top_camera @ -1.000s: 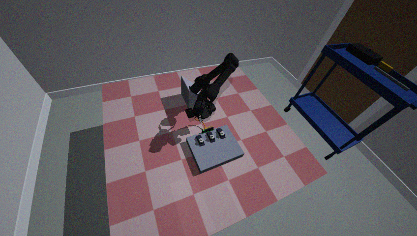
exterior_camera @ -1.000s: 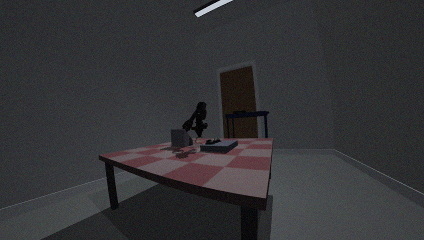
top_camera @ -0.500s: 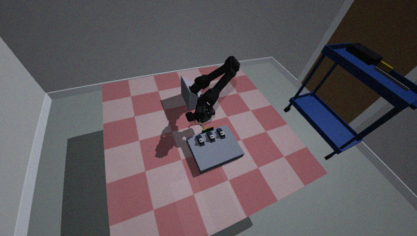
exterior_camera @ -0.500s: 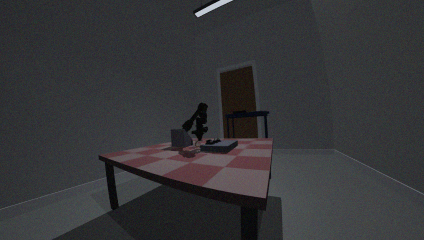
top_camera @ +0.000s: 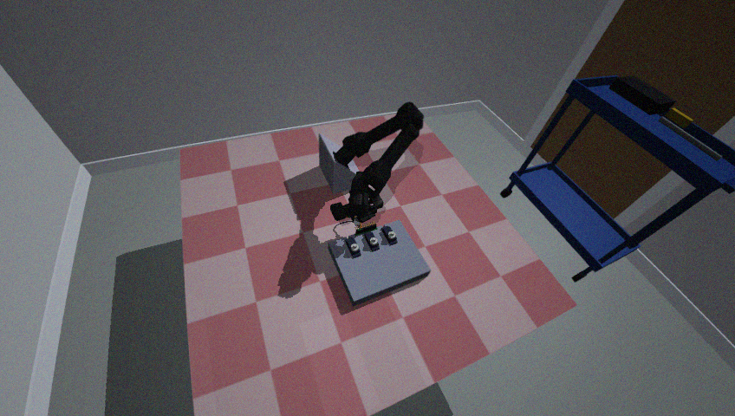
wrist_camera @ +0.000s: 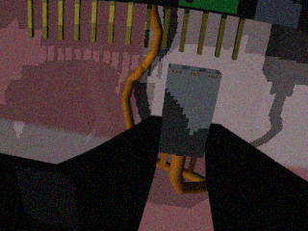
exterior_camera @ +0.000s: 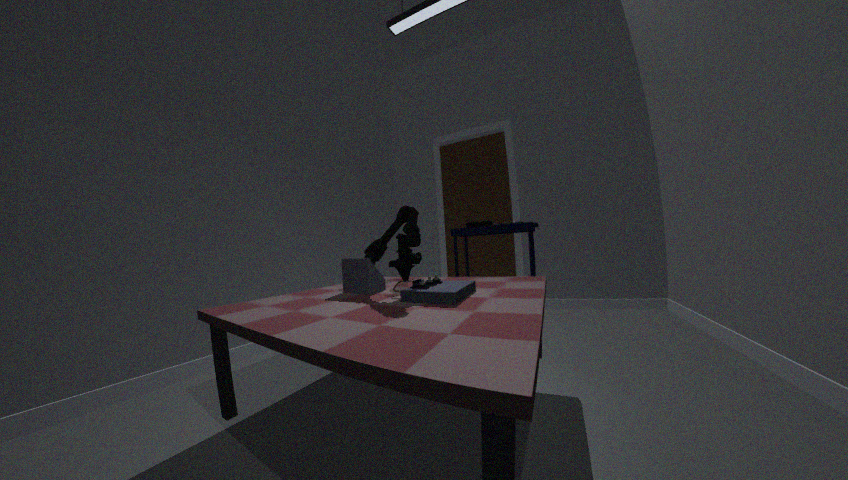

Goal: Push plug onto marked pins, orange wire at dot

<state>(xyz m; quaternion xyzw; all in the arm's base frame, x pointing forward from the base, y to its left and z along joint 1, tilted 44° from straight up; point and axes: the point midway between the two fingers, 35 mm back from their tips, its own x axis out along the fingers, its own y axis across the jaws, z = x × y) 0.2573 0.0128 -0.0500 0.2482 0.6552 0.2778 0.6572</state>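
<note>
My gripper is shut on the grey plug at the near side of the holder. In the wrist view the plug's hole end points up at the pin row, with a small gap. It looks nearly square to the row, below its right part. A green patch shows above those pins; no dot shows. The orange lead bends behind the plug and runs up on its left, across the row. Three servo-like bodies stand on the grey block.
A grey upright panel stands near the arm's base. The checkered table lies under everything. A blue cart stands beyond the table. Dark shadows fall around the plug and pins.
</note>
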